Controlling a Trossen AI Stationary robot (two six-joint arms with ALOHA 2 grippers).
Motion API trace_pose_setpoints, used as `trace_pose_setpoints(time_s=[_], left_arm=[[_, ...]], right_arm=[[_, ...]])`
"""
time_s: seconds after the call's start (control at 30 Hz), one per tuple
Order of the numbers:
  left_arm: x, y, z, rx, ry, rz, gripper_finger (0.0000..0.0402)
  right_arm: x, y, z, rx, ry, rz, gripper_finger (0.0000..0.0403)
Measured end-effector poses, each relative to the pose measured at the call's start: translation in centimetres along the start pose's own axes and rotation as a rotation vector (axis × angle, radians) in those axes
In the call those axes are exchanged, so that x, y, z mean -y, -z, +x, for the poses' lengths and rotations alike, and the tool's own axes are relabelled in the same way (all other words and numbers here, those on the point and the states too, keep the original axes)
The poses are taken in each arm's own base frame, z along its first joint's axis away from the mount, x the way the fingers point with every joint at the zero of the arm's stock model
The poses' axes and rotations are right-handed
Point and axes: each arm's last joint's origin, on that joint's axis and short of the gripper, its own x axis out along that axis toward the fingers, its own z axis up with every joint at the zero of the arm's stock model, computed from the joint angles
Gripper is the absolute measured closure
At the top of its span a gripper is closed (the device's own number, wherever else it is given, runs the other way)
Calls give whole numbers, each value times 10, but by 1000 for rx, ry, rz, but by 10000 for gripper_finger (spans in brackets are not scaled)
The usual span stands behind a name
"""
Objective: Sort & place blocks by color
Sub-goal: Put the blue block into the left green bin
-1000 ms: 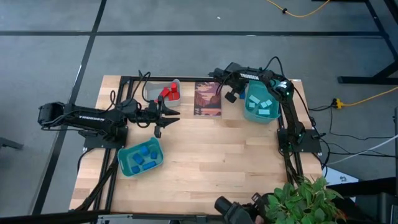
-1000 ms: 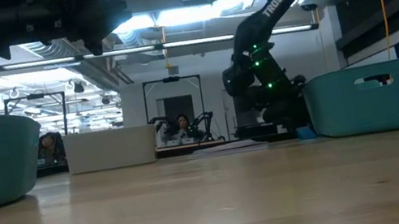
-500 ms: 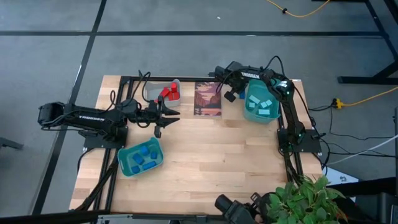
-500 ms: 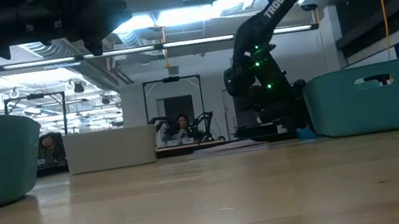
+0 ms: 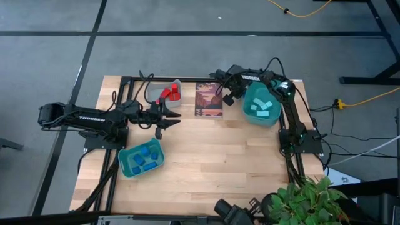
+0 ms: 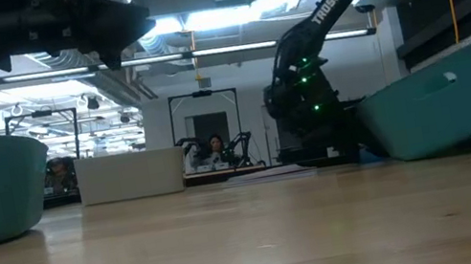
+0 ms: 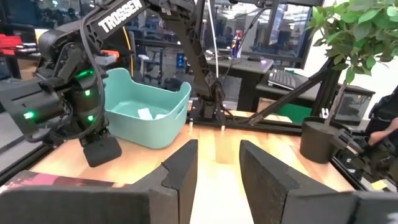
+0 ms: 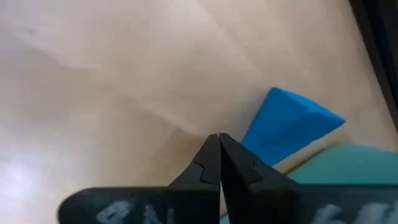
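My right gripper [image 5: 230, 95] is shut, low over the table at the far-left corner of the teal bin [image 5: 262, 107] that holds light cyan blocks [image 5: 260, 106]. In the right wrist view its tips [image 8: 217, 140] point at the wood next to a blue block [image 8: 287, 124] lying against that bin's wall [image 8: 348, 163]. The bin [image 6: 436, 111] stands tipped, with its right side off the table. My left gripper [image 5: 167, 119] hovers open near the grey bin of red blocks [image 5: 169, 92]. Dark blue blocks [image 5: 144, 159] lie in the near teal bin [image 5: 125, 167]. My right gripper's shut fingers [image 8: 208, 163] come down from above right beside the blue block's corner [image 8: 252, 144]. I cannot tell whether they touch the block or the bin.
A dark picture card [image 5: 209, 99] lies between the grey bin and the tipped teal bin. The middle and near part of the wooden table [image 5: 219, 156] is bare. A potted plant [image 5: 300, 197] stands at the near right corner. People sit in the room behind [image 6: 216, 145].
The teal bin of cyan blocks has tipped. Its right side has risen off the table, its left bottom edge has stayed down, and it has turned a little. My right arm has shifted slightly toward the table's left.
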Motion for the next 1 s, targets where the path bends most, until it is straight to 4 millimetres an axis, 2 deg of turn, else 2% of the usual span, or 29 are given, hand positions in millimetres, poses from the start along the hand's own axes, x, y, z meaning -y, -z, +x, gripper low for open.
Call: trace_pose_setpoints(time_s=[0.2, 0.43, 0.57, 0.83, 1.0], left_arm=[[1, 0, 0, -1, 7, 0, 290], [1, 0, 0, -1, 6, 0, 290], [1, 0, 0, -1, 6, 1, 290], [1, 0, 0, -1, 6, 8, 290], [1, 0, 0, 0, 6, 8, 290]], right_arm=[[-3, 2, -4, 16, 24, -30, 403], [6, 5, -18, 63, 149, -10, 403], [15, 2, -26, 64, 154, 20, 403], [41, -5, -20, 52, 72, 161, 403], [45, -9, -17, 59, 41, 197, 403]])
